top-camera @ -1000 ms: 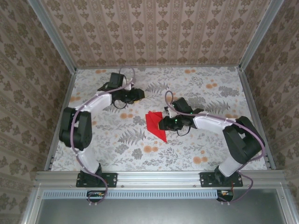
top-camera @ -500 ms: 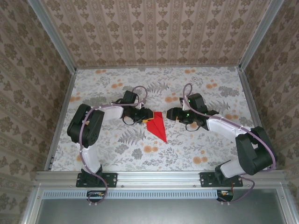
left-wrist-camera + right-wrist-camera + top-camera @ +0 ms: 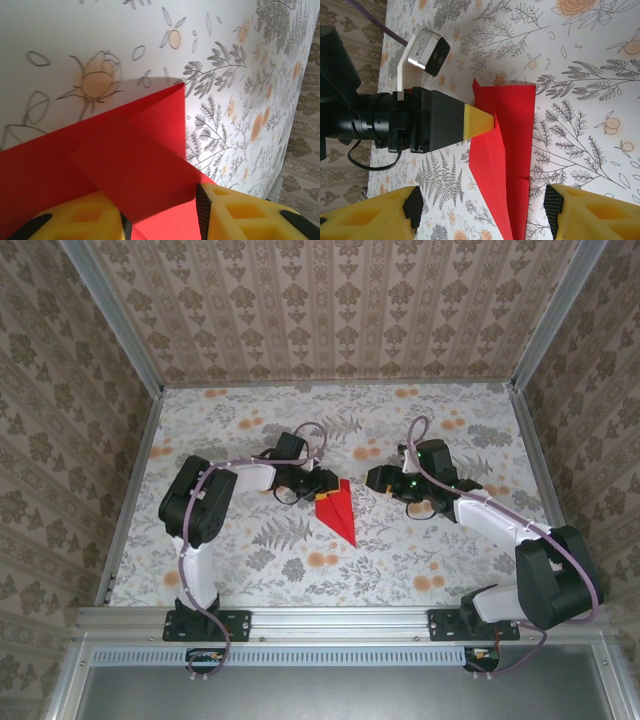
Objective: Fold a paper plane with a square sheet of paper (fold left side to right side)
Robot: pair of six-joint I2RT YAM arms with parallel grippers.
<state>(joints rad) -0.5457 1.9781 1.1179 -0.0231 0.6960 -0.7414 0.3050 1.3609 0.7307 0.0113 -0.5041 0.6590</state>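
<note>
The square sheet of paper (image 3: 338,510), bright red, lies mid-table folded into a narrow dart whose tip points toward the near edge. My left gripper (image 3: 322,486) sits low at the sheet's upper left edge. In the left wrist view a raised flap of the red paper (image 3: 125,150) lies across the gap between the yellow fingers of the left gripper (image 3: 160,212), whose jaws stand partly apart. The right wrist view shows the left gripper's yellow tip (image 3: 482,122) touching the lifted edge of the paper (image 3: 512,125). My right gripper (image 3: 372,478) hovers open to the right, off the sheet, its own fingers (image 3: 482,210) wide apart.
The table (image 3: 400,560) carries a cloth printed with grey leaves and orange flowers. Patterned walls stand on three sides behind metal rails (image 3: 135,490). The left arm's wrist camera (image 3: 426,50) juts out beside the paper.
The left arm swung in from the back left to the paper's upper edge. The right gripper opened, left the paper and drew back to the right. The sheet looks narrower.
</note>
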